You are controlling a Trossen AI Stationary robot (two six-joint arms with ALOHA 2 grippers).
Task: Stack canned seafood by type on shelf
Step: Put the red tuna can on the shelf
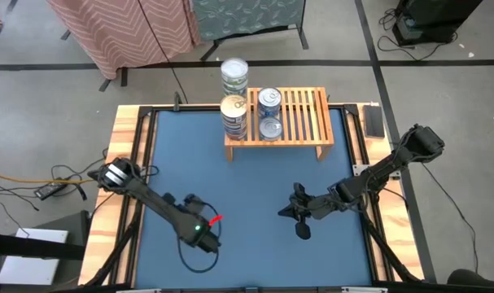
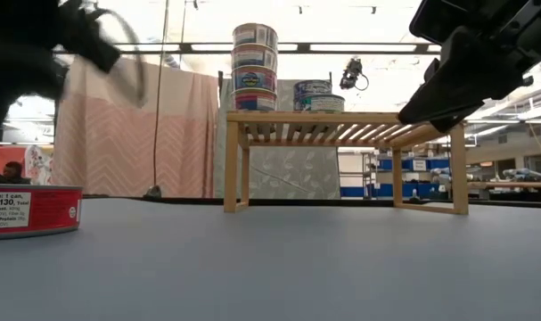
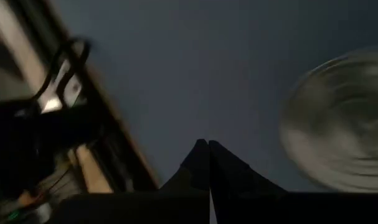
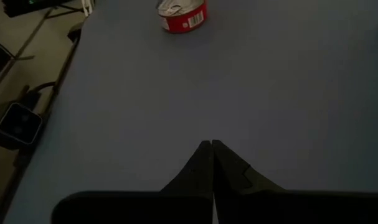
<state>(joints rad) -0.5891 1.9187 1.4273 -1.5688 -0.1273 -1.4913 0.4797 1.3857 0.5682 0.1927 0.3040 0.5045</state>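
Note:
The light-wood shelf (image 1: 299, 114) stands at the table's far edge. On its left part stand two tall stacks of tins (image 1: 234, 77) (image 1: 233, 116) and two lower lots of silver-topped tins (image 1: 268, 102) (image 1: 270, 128); the low view shows a stack (image 2: 255, 67) on the slats. One red-labelled tin (image 4: 184, 14) (image 2: 29, 209) lies flat on the blue mat near the left front. My left gripper (image 3: 208, 146) (image 1: 206, 236) is shut and hovers beside this tin, whose silver top (image 3: 338, 130) shows blurred. My right gripper (image 4: 212, 144) (image 1: 284, 213) is shut above mid-table, pointing toward the red tin.
A wooden frame (image 1: 124, 163) borders the blue mat (image 1: 255, 179). A dark flat device (image 1: 373, 122) lies on the frame right of the shelf. Cables and a small box (image 4: 19, 122) lie off the table's near left side. The shelf's right half (image 1: 312, 114) holds no tins.

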